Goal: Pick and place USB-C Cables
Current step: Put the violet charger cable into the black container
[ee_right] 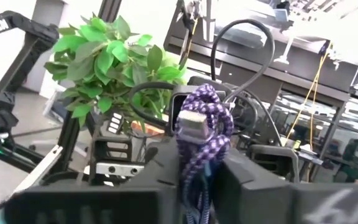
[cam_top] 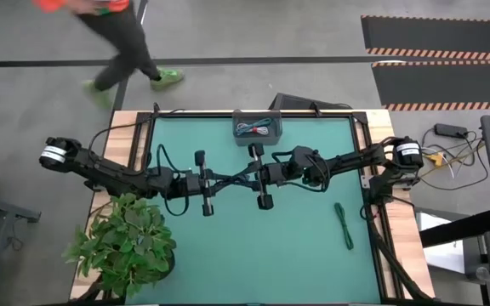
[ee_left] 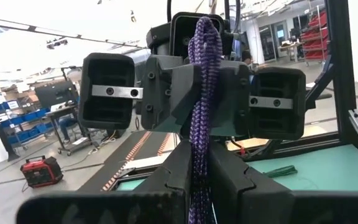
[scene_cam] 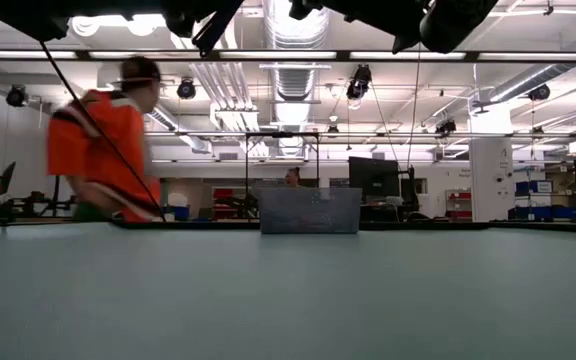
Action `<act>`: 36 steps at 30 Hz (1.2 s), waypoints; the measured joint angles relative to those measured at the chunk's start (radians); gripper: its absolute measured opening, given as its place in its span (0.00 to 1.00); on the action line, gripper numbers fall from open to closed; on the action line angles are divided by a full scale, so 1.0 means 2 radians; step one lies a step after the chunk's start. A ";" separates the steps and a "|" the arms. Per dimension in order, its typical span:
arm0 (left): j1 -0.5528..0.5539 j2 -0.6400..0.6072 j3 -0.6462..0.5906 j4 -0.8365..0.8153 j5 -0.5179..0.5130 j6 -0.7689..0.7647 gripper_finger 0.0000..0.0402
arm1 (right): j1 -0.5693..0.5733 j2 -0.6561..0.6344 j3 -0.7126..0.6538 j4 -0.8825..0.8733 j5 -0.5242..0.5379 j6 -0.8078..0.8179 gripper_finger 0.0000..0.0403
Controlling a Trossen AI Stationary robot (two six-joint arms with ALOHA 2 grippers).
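Both arms meet above the middle of the green table, grippers facing each other. My left gripper (cam_top: 222, 180) (ee_left: 199, 190) and my right gripper (cam_top: 242, 178) (ee_right: 197, 186) are each shut on the purple USB-C cable (ee_left: 202, 93) (ee_right: 199, 124), a braided bundle with a silver plug (ee_right: 190, 121). The dark green cable (cam_top: 344, 225) (ee_left: 281, 171) lies flat on the table toward the right edge. The grey tray (cam_top: 257, 127) (scene_cam: 310, 210) stands at the far edge with cable bundles inside, red and bluish strands showing. My left gripper pinches the purple bundle's strands (ee_left: 197, 177) between its two fingers, coming level from the table's left. The bundle is lifted clear of the table. My right gripper pinches the same bundle (ee_right: 194, 165) between its two fingers, level from the table's right. The bundle's looped end and plug stand out past its fingers.
A potted plant (cam_top: 126, 242) (ee_right: 110, 56) stands at the table's near-left corner. A person in an orange top (cam_top: 109, 34) (scene_cam: 103, 140) walks past beyond the far edge. Black arm wires hang around both arms. Bare green surface lies along the near side.
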 joint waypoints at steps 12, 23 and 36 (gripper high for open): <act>0.000 0.000 0.000 -0.004 0.000 -0.003 0.08 | -0.002 0.000 0.000 -0.015 -0.002 -0.008 0.05; 0.001 -0.007 0.000 -0.037 -0.006 -0.004 0.36 | -0.002 -0.019 -0.001 -0.102 0.033 -0.022 0.04; 0.002 -0.071 0.000 -0.159 -0.006 -0.005 0.43 | -0.005 -0.099 0.086 -0.644 0.173 0.023 0.04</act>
